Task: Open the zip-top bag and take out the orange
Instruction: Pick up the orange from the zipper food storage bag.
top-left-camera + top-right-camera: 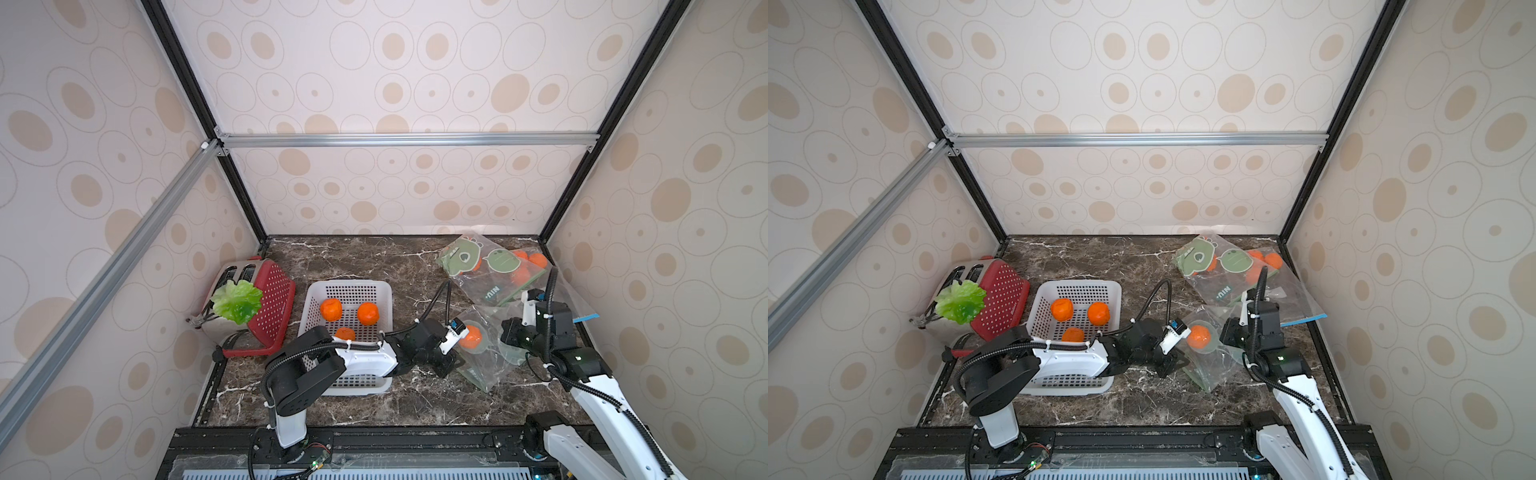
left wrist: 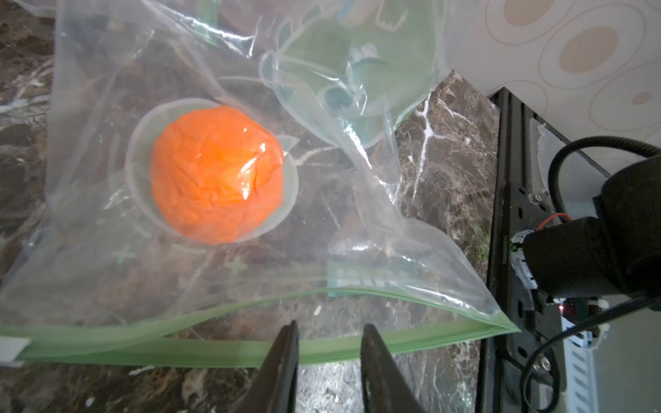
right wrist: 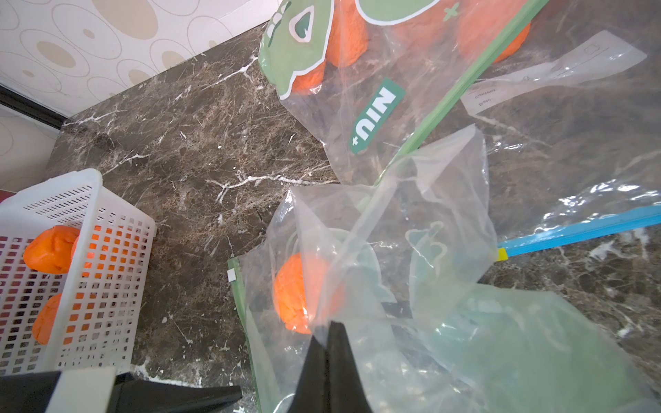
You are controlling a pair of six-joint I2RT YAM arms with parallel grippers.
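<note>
A clear zip-top bag (image 1: 484,365) (image 1: 1204,370) (image 2: 107,200) lies on the marble between my two grippers, with one orange (image 1: 471,337) (image 1: 1199,336) (image 2: 214,175) (image 3: 289,296) inside. Its green zip strip (image 2: 214,352) gapes in the middle. My left gripper (image 2: 329,327) (image 1: 457,360) is open at that edge, its two fingers apart with the lower green strip crossing between them. My right gripper (image 3: 331,323) (image 1: 503,334) is shut on a fold of the bag's clear film, pinching it up on the far side of the orange.
A white basket (image 1: 386,291) (image 3: 89,178) with three oranges stands left of the bag. More bags (image 1: 494,270) holding oranges lie at the back right, one with a blue zip (image 1: 584,319). A red toaster (image 1: 272,307) with lettuce (image 1: 237,301) stands at the left wall.
</note>
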